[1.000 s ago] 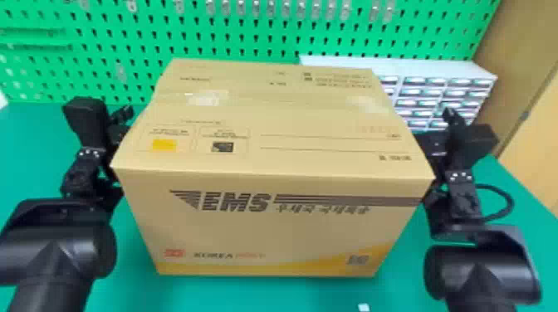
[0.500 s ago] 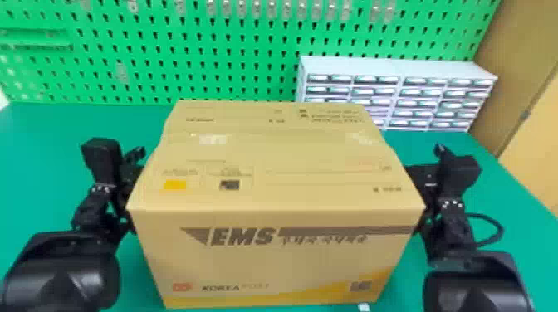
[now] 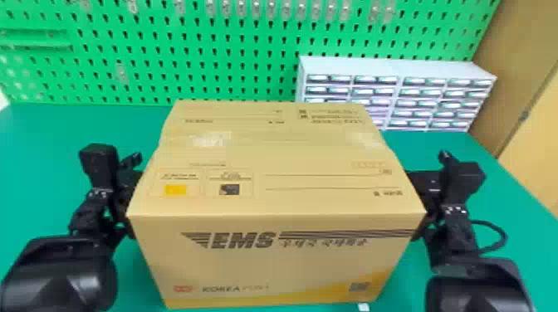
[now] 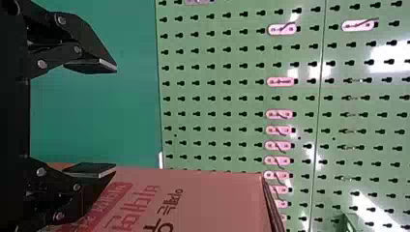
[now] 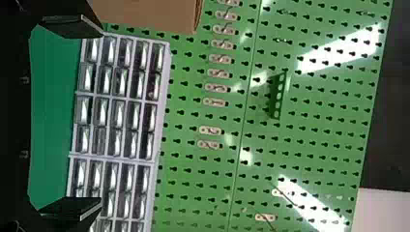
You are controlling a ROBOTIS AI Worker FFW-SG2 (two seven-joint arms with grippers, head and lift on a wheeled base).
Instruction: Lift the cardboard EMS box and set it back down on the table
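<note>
The cardboard EMS box (image 3: 274, 257) stands upright in the middle of the head view, between the two arms. My left gripper (image 3: 135, 166) is against its left side, and my right gripper (image 3: 423, 178) is against its right side. In the left wrist view my left gripper (image 4: 116, 118) has its fingers wide apart, one of them at the box's side (image 4: 217, 198). My right gripper (image 5: 101, 118) is likewise spread open in the right wrist view, one finger beside the box (image 5: 150, 14). Nothing is between either pair of fingers.
A white drawer organizer (image 3: 394, 70) stands at the back right of the green table (image 3: 45, 141). Behind it rises a green pegboard (image 3: 166, 54). A small white piece (image 3: 363, 307) lies by the box's front bottom edge.
The box has come down and toward the robot, with both arms moving along at its sides. More of the organizer and the table behind the box has come into sight.
</note>
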